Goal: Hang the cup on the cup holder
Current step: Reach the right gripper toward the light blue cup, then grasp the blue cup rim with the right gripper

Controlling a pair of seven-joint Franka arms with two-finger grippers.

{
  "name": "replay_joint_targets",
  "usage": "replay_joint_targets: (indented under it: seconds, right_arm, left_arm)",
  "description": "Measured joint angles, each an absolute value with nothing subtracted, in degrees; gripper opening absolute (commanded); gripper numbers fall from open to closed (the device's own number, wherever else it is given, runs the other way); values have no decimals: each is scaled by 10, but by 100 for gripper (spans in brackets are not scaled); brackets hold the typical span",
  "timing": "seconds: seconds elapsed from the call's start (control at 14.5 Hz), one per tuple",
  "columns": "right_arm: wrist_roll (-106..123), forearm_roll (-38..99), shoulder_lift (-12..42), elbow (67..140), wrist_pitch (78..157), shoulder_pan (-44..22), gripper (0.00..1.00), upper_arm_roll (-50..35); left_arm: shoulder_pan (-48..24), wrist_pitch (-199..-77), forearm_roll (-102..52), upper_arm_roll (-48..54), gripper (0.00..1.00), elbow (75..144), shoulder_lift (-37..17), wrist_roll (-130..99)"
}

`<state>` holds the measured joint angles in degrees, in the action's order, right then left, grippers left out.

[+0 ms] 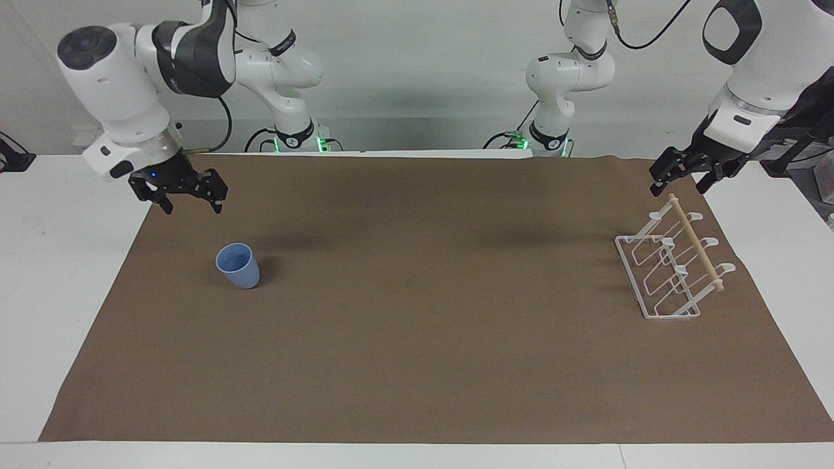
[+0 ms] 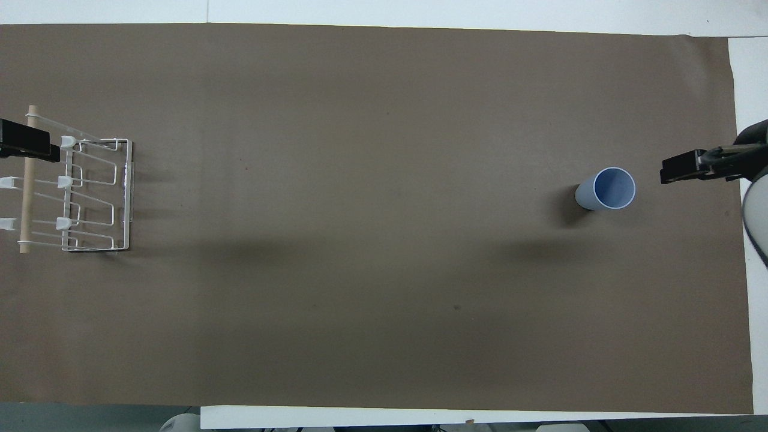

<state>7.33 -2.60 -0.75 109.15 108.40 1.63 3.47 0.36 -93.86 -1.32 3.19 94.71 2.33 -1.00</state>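
Now the right gripper (image 1: 190, 203), jaws spread and empty, hangs over the mat's edge near the upright cup (image 1: 238, 266); it should drop squarely around the cup's wall. Well apart, at the left arm's end, the left gripper (image 1: 677, 184) waits open above the cup holder (image 1: 658, 311), with bare brown mat (image 1: 430, 312) between the 2.

A white tabletop (image 1: 52, 273) carries a large brown paper sheet (image 1: 417, 339) that covers most of its surface, leaving white margins at both ends. A plain pale wall (image 1: 417, 58) rises at the robots' end. Soft, even light casts faint blurred shadows on the paper.
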Motion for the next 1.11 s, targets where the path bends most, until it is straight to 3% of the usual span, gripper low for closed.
replay_joint_targets:
  seconds: [0.28, 0.41, 0.55, 0.76, 0.97, 1.04, 1.11]
  right_arm:
    - [126, -5, 44, 1144, 1188, 40, 100, 35]
    - [155, 14, 66, 1149, 1201, 44, 100, 36]
    - [166, 18, 76, 1156, 1213, 44, 93, 35]
    - [175, 19, 85, 1168, 1240, 43, 64, 35]
    - [189, 19, 100, 1171, 1248, 43, 14, 35]
    - [196, 19, 103, 1171, 1249, 43, 2, 34]
    - [199, 19, 103, 1171, 1249, 43, 0, 34]
  left_arm:
    - [4, -939, -13, 32, 100, 947, 23, -10]
    - [4, -939, -13, 32, 100, 947, 23, -10]
    - [4, -939, -13, 32, 100, 947, 23, -10]
    - [4, -939, -13, 32, 100, 947, 23, -10]
    - [4, -939, -13, 32, 100, 947, 23, -10]
    - [4, -939, -13, 32, 100, 947, 23, -10]
    - [4, -939, -13, 32, 100, 947, 23, -10]
